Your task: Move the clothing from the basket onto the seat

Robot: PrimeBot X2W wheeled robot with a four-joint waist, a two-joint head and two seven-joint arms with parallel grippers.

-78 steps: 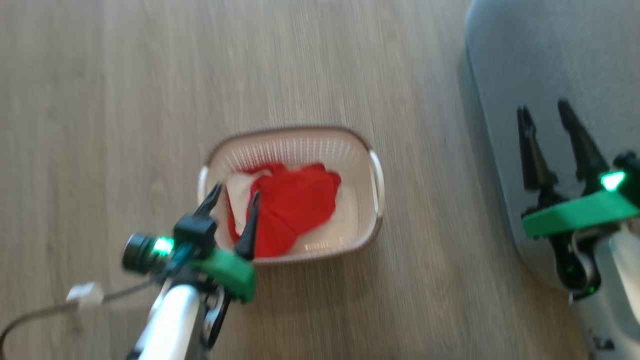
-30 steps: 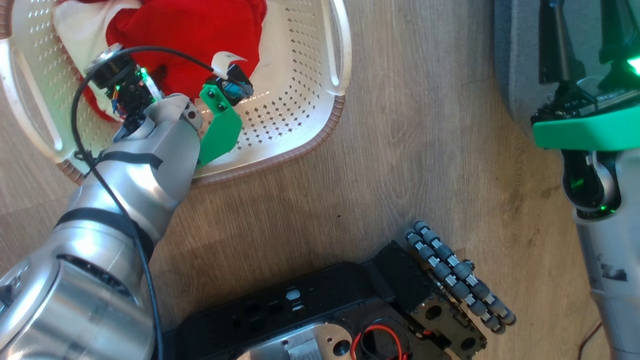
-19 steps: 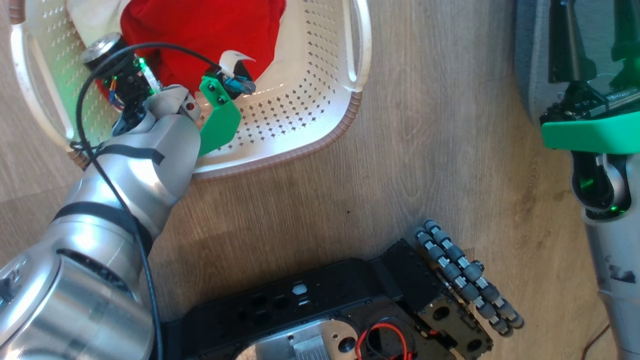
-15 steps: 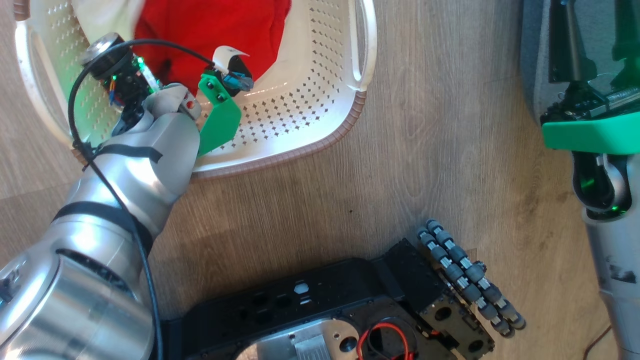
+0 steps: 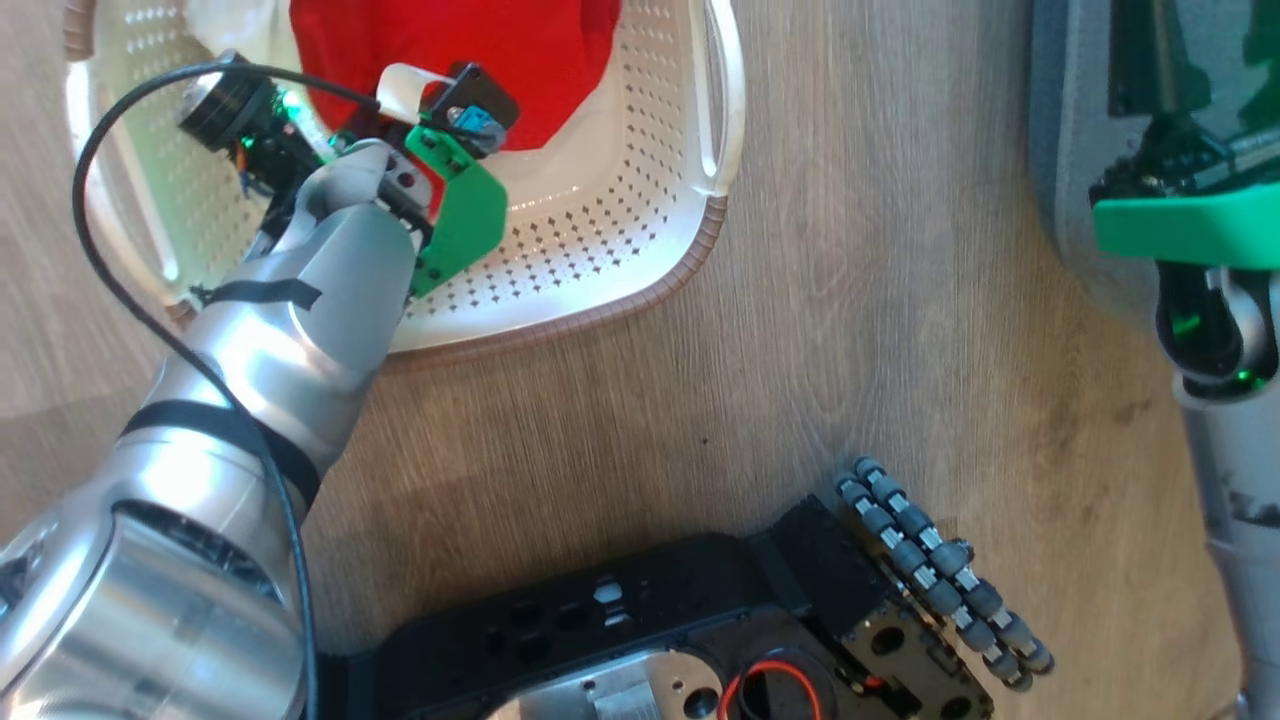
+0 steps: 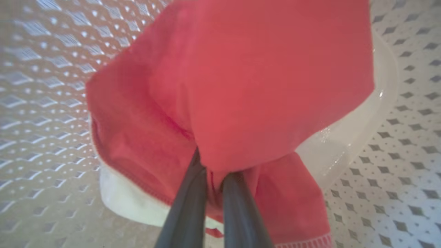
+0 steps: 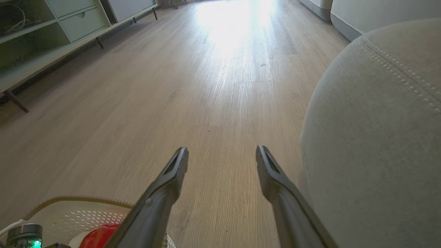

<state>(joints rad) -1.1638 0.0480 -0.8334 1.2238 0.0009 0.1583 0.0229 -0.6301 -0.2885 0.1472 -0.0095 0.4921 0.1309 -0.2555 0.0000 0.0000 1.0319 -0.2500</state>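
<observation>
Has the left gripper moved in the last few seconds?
Yes. Against the rim of the basket, the left gripper has gone from the near edge farther in, onto the clothing.

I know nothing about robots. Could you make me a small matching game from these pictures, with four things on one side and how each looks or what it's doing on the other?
1. left gripper
2. right gripper
3. basket
4. seat

A. grey, rounded, with a stitched line
B. fingers apart, holding nothing
C. cream-white, full of small holes
D. shut on the red clothing

Pairs: 1-D, 2-B, 3-C, 4-A
</observation>
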